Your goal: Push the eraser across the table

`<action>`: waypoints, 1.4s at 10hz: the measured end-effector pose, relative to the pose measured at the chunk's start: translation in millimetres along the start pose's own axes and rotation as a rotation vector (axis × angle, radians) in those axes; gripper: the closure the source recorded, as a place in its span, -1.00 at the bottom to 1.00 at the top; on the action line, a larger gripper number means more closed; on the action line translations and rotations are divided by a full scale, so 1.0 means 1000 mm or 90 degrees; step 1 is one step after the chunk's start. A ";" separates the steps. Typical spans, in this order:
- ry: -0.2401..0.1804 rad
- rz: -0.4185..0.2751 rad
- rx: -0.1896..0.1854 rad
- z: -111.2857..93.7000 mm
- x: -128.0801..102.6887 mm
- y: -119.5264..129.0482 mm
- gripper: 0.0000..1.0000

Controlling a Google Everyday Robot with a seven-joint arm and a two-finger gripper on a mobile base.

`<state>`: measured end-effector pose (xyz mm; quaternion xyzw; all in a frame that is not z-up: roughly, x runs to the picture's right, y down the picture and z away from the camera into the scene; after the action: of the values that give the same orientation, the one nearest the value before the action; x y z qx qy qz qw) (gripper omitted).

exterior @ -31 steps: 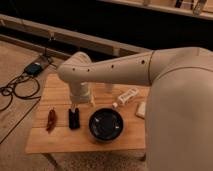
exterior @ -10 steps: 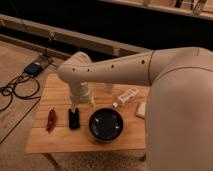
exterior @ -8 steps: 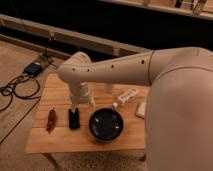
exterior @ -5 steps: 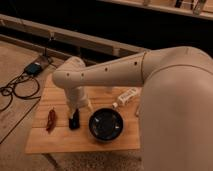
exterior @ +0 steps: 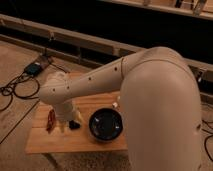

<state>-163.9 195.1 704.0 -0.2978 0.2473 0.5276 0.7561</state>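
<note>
The eraser (exterior: 75, 124) is a small black block on the light wooden table (exterior: 75, 142), left of centre; only its front part shows below my gripper. My gripper (exterior: 65, 123) hangs from the white arm (exterior: 90, 85) and covers part of the eraser in my view. I cannot tell whether it touches the eraser.
A dark red pepper-like thing (exterior: 50, 120) lies just left of the gripper. A black bowl (exterior: 105, 125) stands right of the eraser. Cables and a small box (exterior: 35, 67) lie on the floor to the left. My arm hides the table's right part.
My arm has swung left and down, bringing the gripper from behind the eraser to where it covers part of it in my view. The eraser, bowl and red thing look unmoved.
</note>
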 end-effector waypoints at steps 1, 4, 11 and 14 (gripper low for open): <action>0.000 0.009 -0.001 0.010 0.001 0.003 -0.30; 0.002 0.042 0.002 0.041 0.002 0.007 -0.30; -0.022 0.054 -0.011 0.096 -0.025 0.035 -0.30; -0.040 0.065 -0.023 0.098 -0.047 0.033 -0.30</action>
<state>-204.8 242.7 798.9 -0.2819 0.2285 0.5790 0.7301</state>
